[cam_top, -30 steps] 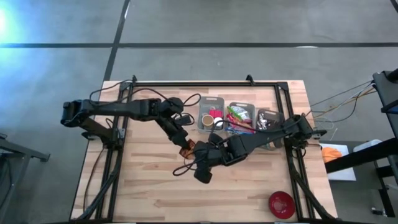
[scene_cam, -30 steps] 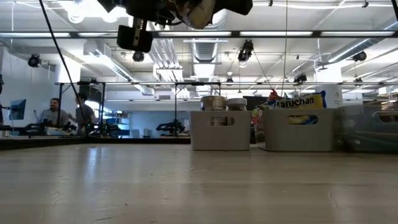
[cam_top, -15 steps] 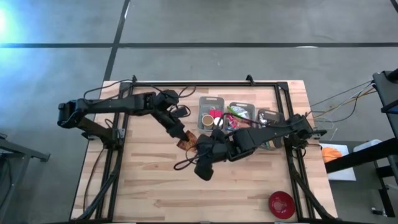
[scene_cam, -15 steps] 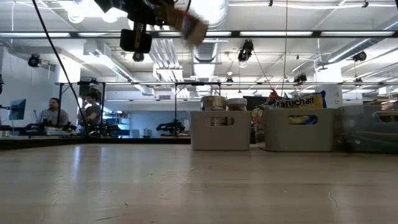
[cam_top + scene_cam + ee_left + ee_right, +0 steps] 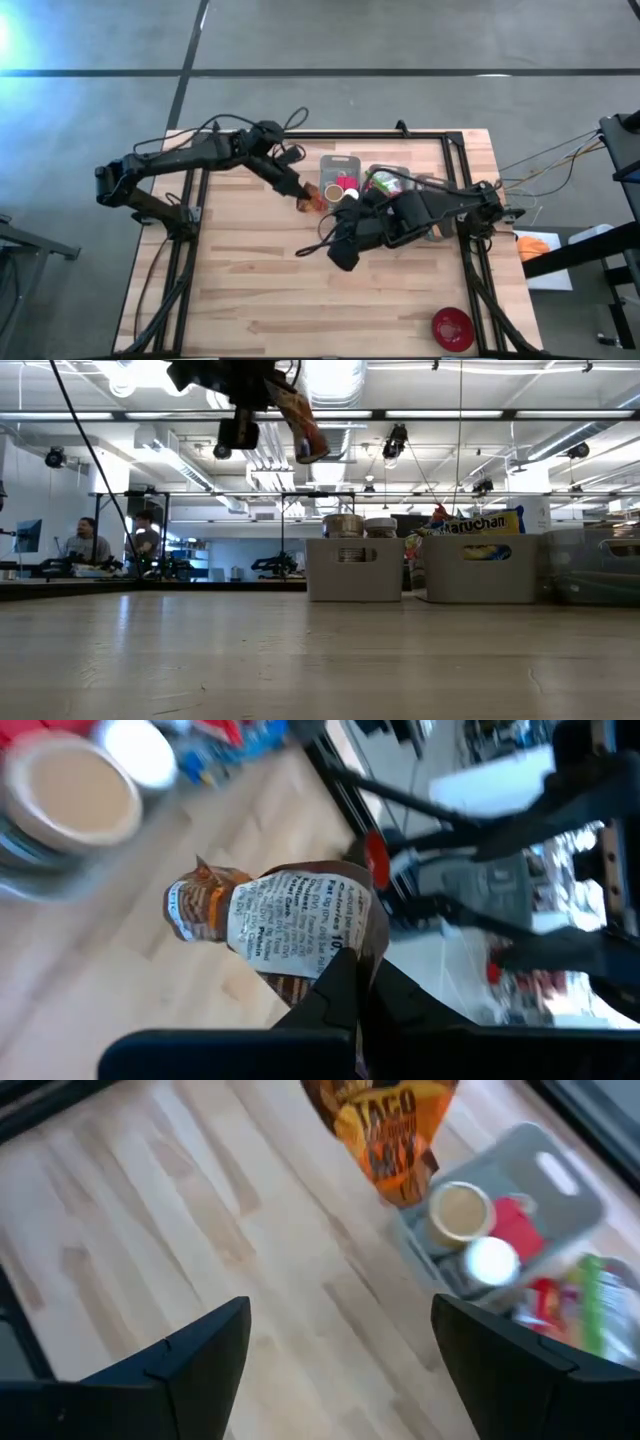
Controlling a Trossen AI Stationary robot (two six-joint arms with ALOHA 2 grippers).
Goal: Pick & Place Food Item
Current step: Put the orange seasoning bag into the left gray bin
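An orange-brown snack bag (image 5: 311,198) with a white nutrition label (image 5: 290,925) hangs in the air just near-left of the grey bin (image 5: 352,162) that holds cans. My left gripper (image 5: 298,191) is shut on it. In the low view the bag (image 5: 303,430) slants down from the gripper, high above the table. My right gripper (image 5: 340,1360) is open with nothing between its fingers. It hovers over mid-table (image 5: 343,252), nearer the front edge than the bag (image 5: 385,1125), and is apart from it. My left gripper pinches one end of the bag (image 5: 335,965) between its two fingers, which point slantwise down from the table's left. The bag sticks out beyond the fingertips, crumpled and tilted, lifted clear of the table.
Next to the can bin stands a second bin (image 5: 392,172) with bright packets, then a clear container (image 5: 430,190). A red bowl (image 5: 452,328) sits at the near right corner. A black frame (image 5: 330,134) runs along the table's edges. People sit in the room behind (image 5: 90,545).
My left gripper has carried the bag toward the far edge and the can bin, keeping it clear of the table. My right gripper, which stood close against the bag a second ago, has drawn off to the right and risen, and is now apart from it.
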